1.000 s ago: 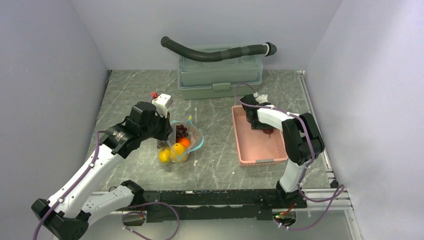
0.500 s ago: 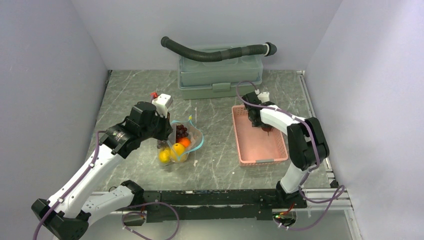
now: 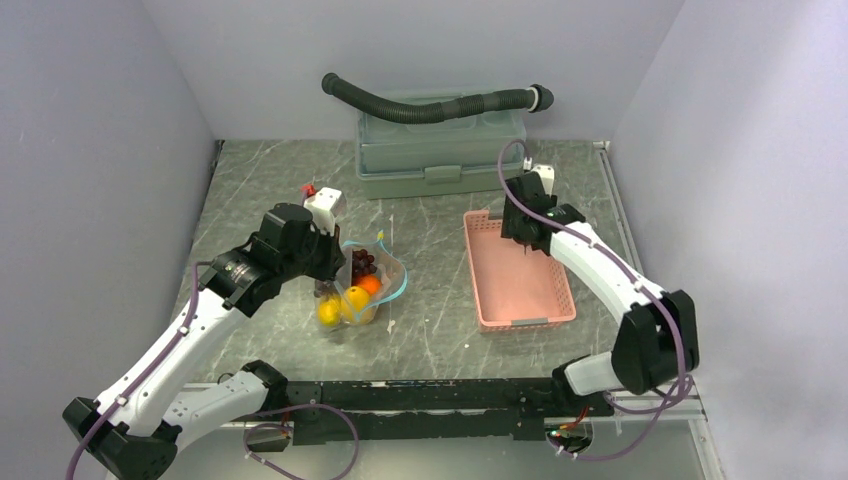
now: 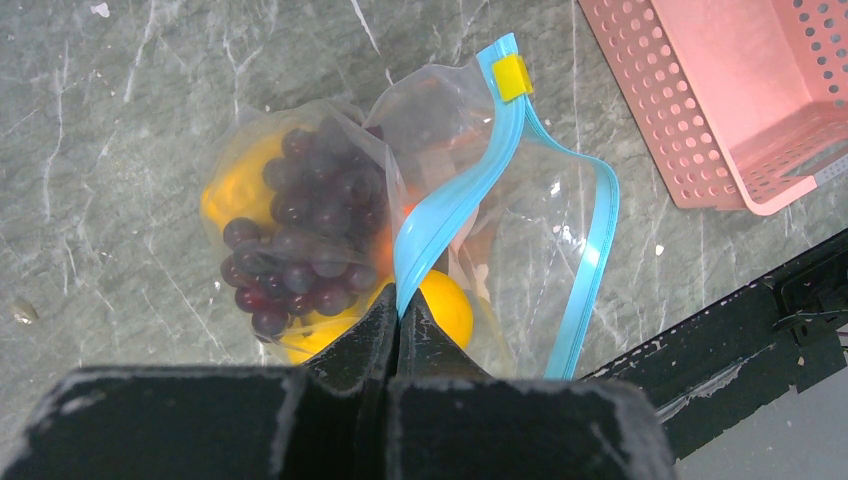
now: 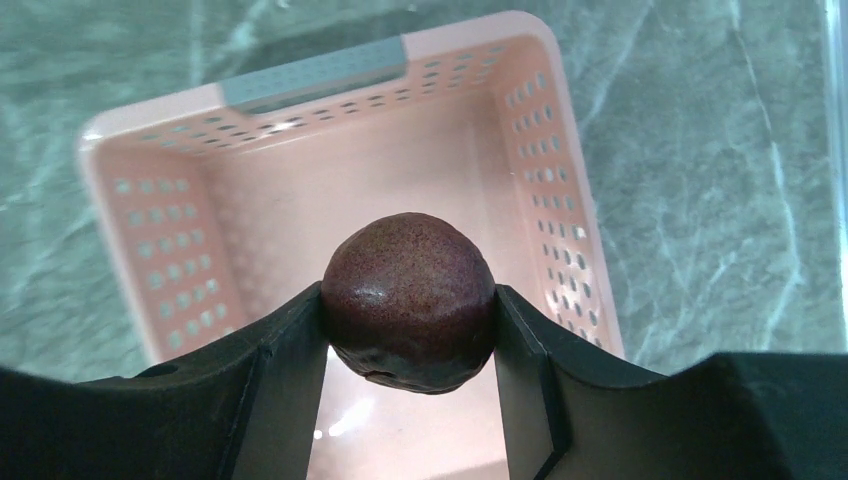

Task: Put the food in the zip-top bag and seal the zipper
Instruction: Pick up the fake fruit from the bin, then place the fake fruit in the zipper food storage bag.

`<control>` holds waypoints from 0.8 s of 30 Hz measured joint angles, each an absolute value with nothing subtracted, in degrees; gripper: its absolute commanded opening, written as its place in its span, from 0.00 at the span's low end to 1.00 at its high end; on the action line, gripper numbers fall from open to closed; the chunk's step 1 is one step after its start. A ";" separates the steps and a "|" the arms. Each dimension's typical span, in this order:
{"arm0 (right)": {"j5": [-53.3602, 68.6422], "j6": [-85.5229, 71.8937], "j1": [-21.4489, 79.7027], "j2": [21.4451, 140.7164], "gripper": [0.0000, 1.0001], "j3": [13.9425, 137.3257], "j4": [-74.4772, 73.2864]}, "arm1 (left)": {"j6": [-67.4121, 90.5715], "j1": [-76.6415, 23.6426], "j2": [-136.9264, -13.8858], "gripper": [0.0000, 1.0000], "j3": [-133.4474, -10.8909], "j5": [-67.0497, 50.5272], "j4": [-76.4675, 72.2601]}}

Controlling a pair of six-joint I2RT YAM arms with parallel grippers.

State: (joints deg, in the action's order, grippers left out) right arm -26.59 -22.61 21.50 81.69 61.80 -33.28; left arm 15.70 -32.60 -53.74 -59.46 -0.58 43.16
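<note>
One clear bag point(image 4: 540, 230) at left holding one grape bunch point(image 4: 305, 240), two lemons point(image 3: 329, 311) and one orange point(image 3: 371, 284), one dark round fruit point(image 5: 408, 300) at right, one pink basket point(image 3: 525, 322) right, one green box point(image 3: 440, 150) far, one black hose point(image 3: 420, 110) on it.

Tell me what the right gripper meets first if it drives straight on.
Probably the floor of the pink basket: the right gripper, shut on a dark reddish round fruit, points down into it. Depth is unclear.
</note>
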 measured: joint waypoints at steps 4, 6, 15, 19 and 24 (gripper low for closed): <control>-21.71 -22.24 22.44 77.34 0.38 61.82 -33.28 | 15.70 -32.60 -53.74 0.00 -59.46 -0.58 43.16; -19.07 -21.96 23.49 75.31 0.38 61.82 -33.23 | 15.70 -32.60 -53.74 0.00 -59.46 -0.58 43.16; -7.92 -20.47 29.91 68.31 0.38 62.08 -32.47 | 15.70 -32.60 -53.74 0.00 -59.46 -0.58 43.16; -5.78 -20.05 35.05 67.81 0.38 63.66 -32.42 | 15.70 -32.60 -53.74 0.00 -59.46 -0.58 43.18; -3.86 -19.90 41.10 67.81 0.39 65.76 -31.73 | 15.70 -32.60 -53.74 0.00 -59.46 -0.58 43.18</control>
State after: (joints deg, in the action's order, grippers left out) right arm -3.86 -19.90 41.10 67.81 65.76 -31.73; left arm 15.70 -32.60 -53.74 -59.46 -0.58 43.18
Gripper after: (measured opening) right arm 0.585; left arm 0.014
